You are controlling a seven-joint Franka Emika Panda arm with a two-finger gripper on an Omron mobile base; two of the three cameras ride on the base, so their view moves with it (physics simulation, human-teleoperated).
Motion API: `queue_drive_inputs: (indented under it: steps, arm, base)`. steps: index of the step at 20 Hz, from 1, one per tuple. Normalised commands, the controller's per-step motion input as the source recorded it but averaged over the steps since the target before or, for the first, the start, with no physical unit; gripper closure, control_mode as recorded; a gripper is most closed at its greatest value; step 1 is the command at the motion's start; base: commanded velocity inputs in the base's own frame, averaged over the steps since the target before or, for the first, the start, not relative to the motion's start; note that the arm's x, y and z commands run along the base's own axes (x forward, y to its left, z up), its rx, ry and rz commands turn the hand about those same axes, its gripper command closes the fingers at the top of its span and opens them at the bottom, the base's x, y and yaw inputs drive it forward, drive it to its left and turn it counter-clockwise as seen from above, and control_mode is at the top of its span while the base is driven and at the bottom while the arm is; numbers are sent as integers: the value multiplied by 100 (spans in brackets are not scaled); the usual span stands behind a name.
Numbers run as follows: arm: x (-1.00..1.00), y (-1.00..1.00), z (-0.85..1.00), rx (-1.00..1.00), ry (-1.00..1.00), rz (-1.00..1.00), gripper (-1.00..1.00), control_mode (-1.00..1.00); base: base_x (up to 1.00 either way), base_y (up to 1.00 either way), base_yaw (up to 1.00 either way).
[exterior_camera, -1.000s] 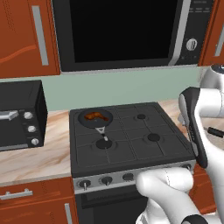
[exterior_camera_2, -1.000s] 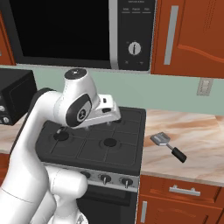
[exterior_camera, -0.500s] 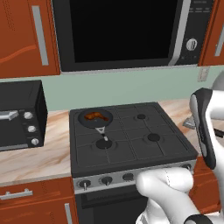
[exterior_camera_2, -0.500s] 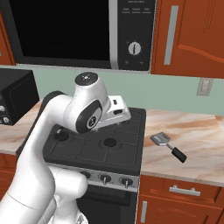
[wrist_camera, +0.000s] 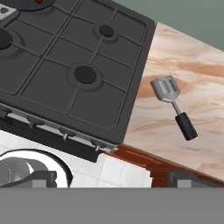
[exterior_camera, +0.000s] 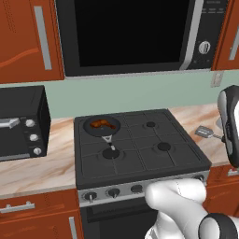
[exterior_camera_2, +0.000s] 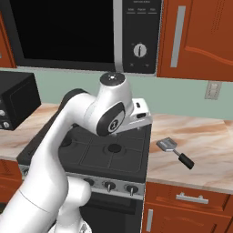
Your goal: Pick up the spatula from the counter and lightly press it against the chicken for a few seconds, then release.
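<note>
- The stove [exterior_camera: 140, 149] serves as the landmark: a black four-burner cooktop set into the marble counter [exterior_camera_2: 205, 136].
- The spatula [wrist_camera: 173, 104] lies flat on the counter just to the right of the stove, near its right edge but not touching it. Its grey slotted head points toward the stove's back and its black handle angles toward the front and away from the stove. Nothing touches it.
- The chicken [exterior_camera: 103, 123] sits in a dark pan [exterior_camera: 93, 130] on the stove's back left burner, well apart from the spatula. The pan's grey handle points toward the stove's front.
- The gripper [wrist_camera: 112, 178] hangs above the stove's right front part — the right base view shows the white hand over the right-hand burners, short of the spatula.
- Its two dark fingertips [wrist_camera: 41, 178] stand wide apart with nothing between them — spread and empty.
- A black toaster oven [exterior_camera: 21, 121] stands on the counter to the left of the stove.
</note>
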Motion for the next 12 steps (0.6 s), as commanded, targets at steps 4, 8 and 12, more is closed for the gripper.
queue_drive_inputs:
  steps: [4,8,12]
  arm:
    - [0,-31,-7,3,0,1,-100,-100]
    - [0,-36,-19,2,0,1,-100,-100]
    - [0,-48,-9,3,2,2,-100,-100]
  base:
    - [0,0,0]
    - [0,0,0]
    - [0,0,0]
